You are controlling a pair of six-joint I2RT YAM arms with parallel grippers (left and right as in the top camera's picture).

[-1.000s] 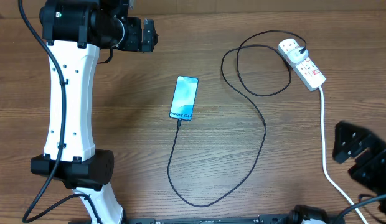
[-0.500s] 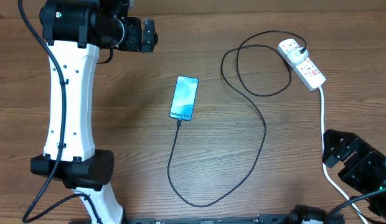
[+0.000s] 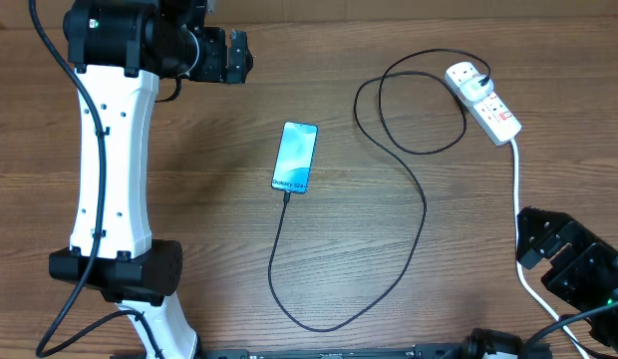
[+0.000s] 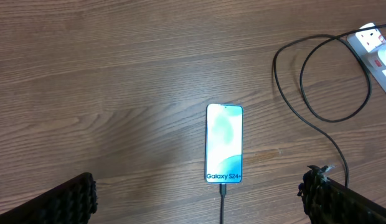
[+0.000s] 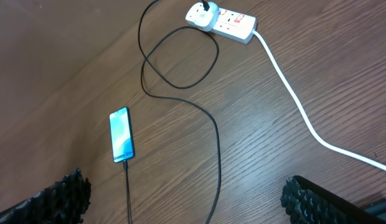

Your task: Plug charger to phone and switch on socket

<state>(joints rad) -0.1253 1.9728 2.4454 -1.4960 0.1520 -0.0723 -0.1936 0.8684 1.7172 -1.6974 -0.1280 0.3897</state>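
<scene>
Left tool (image 3: pixel 229 57) hangs wide open, the Galaxy S24 phone (image 3: pixel 295 157) lying ahead on the tabletop (image 3: pixel 209 219), charger (image 3: pixel 425 214) meeting its bottom edge; right tool (image 3: pixel 546 242), also open, sits beside the white cord (image 3: pixel 516 199) of the socket (image 3: pixel 485 102).

Looks like a robotics lab bench to me, not a home or office. There's a bare wood-grain table (image 3: pixel 199 219) with a phone (image 3: pixel 296 157) laid out alone in the middle like a test piece. Left of the phone a white-and-black robot arm (image 3: pixel 112 170) rises from the table's edge, trailing loose wiring. A second, black arm (image 3: pixel 578 261) sits right of the phone, and a power strip (image 3: pixel 485 100) lies beyond that.
</scene>
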